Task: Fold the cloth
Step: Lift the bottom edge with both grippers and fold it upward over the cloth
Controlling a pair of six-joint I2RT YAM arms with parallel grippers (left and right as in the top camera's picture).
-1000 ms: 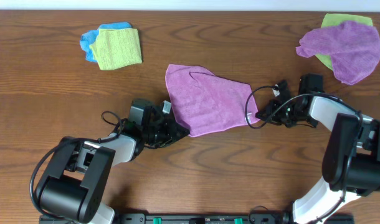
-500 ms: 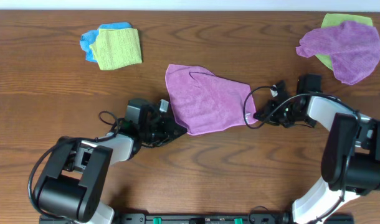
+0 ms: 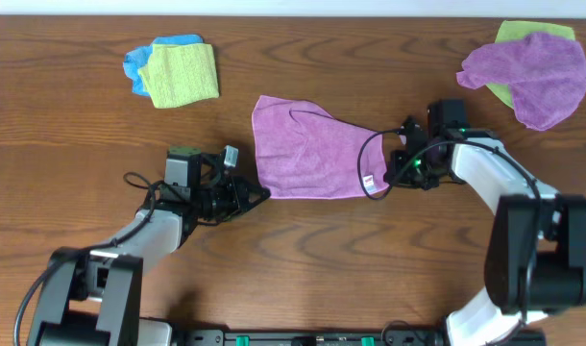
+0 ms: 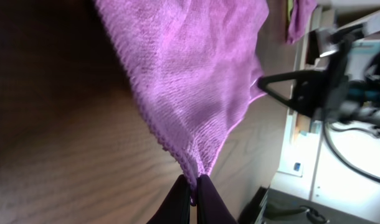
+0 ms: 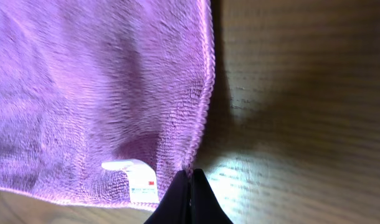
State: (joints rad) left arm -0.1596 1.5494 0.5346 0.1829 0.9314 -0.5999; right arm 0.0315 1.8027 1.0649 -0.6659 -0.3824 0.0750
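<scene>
The cloth (image 3: 307,152) lies spread and a little rumpled near the middle of the table (image 3: 72,163), slightly closer to the far edge than to the near one. Its near side is stretched between the two arms. The left gripper (image 3: 263,195) reaches in from the near-left side, and in the left wrist view its fingers (image 4: 177,200) are pressed together on the cloth's near-left corner, with the fabric fanning out from the pinch. The right gripper (image 3: 387,179) comes in from the right edge side. In the right wrist view its tips (image 5: 190,180) are closed on the hem at the cloth's near-right corner, just beside the small white tag (image 5: 133,178). Toward the far-left corner a folded lime-green cloth (image 3: 183,73) sits on a blue cloth (image 3: 134,65). At the far-right corner a violet cloth (image 3: 531,69) is heaped over a second lime-green cloth (image 3: 528,31).
</scene>
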